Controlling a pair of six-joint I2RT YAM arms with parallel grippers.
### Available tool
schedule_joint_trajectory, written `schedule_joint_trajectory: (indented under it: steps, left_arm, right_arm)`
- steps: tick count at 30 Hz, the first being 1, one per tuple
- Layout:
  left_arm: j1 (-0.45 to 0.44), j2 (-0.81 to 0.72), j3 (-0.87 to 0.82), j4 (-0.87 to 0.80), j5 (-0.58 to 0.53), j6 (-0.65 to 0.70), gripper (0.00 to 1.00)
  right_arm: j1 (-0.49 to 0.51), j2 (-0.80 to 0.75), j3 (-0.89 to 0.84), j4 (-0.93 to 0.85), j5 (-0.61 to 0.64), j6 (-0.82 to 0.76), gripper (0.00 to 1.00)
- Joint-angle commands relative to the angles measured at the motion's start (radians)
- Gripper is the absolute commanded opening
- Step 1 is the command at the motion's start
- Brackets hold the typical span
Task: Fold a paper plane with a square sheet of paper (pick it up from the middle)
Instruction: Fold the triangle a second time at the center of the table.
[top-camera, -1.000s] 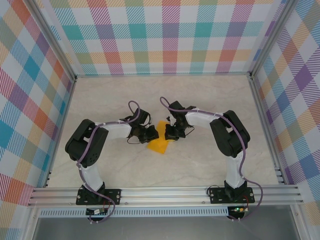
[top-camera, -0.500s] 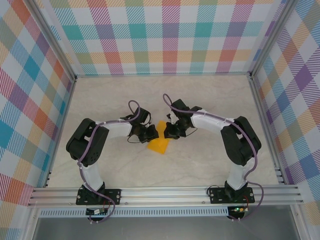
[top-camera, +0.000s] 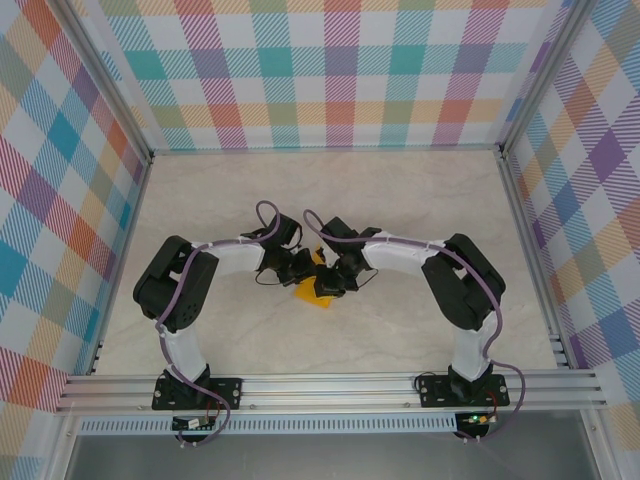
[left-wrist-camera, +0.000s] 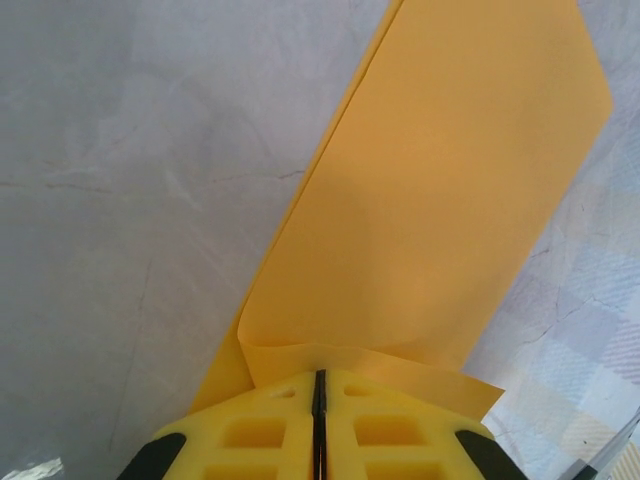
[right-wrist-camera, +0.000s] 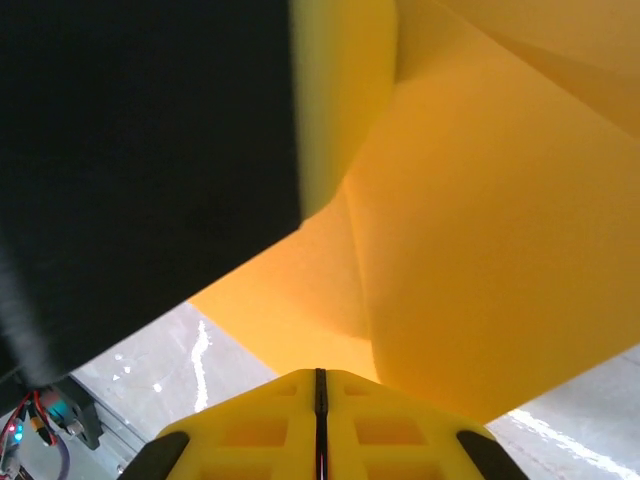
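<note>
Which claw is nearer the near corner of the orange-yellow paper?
Right. The right claw sits over the paper just behind that corner; the left claw meets its left edge, farther back.

You have a thin orange-yellow square paper sheet (left-wrist-camera: 440, 200), matt and smooth; a pale marble-look tabletop (left-wrist-camera: 130, 200) with faint gloss; the near silver metal rail (top-camera: 330, 385) looks brushed.
</note>
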Motion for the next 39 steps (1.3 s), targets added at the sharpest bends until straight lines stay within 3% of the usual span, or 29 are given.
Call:
schedule_joint_trajectory:
  steps: [1,23,39]
  left_arm:
    - [-0.007,0.077,-0.029,-0.127,-0.069,-0.024,0.09]
    - [-0.007,0.085,-0.022,-0.144,-0.084,-0.024,0.09]
    - [-0.007,0.090,-0.025,-0.138,-0.078,-0.021,0.08]
  right_arm:
    - [0.010,0.020,-0.005,-0.004,0.019,0.018,0.09]
    - [0.011,0.061,-0.008,-0.082,0.076,0.015,0.09]
    - [0.011,-0.027,-0.074,0.022,-0.025,0.024,0.09]
